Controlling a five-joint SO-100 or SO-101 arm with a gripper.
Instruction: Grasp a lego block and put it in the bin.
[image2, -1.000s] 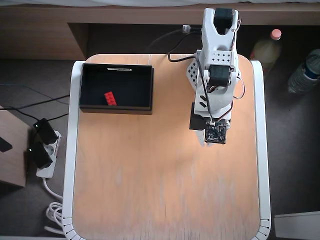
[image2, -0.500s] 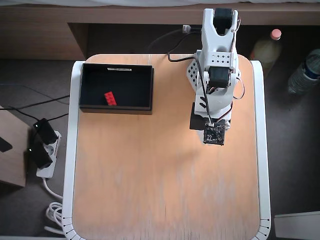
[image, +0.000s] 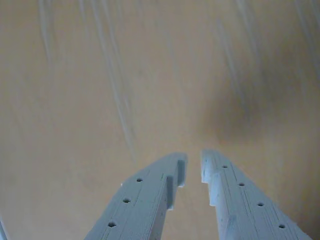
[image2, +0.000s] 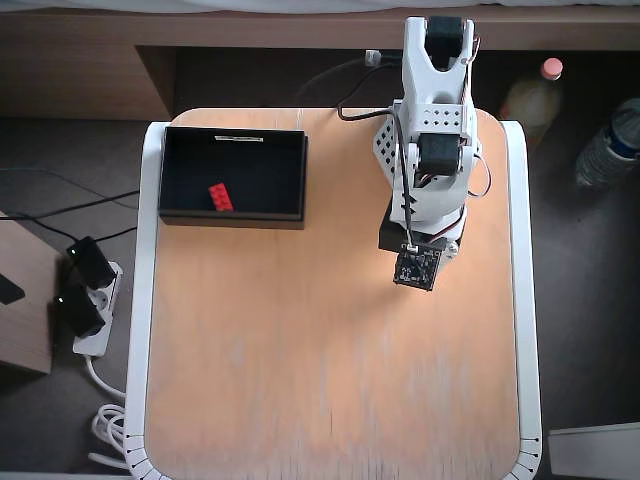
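The red lego block (image2: 220, 197) lies inside the black bin (image2: 170, 170) at the table's back left in the overhead view, with a pale label strip on the bin's far rim. The white arm (image2: 432, 150) is folded near its base at the back right, well away from the bin. Its wrist camera board (image2: 418, 268) covers the fingers from above. In the wrist view my gripper (image: 192, 162) hangs over bare wooden tabletop (image: 125, 75). Its two pale fingers (image: 150, 195) stand almost together with only a narrow slit and nothing between them.
The table (image2: 330, 380) has a white rim. Off the table, a power strip (image2: 85, 300) with cables lies on the floor at the left, and two bottles (image2: 530, 95) stand at the right. A dark shelf runs along the back.
The wrist has dipped slightly toward the table and turned a little left. The lego block and bin have not moved.
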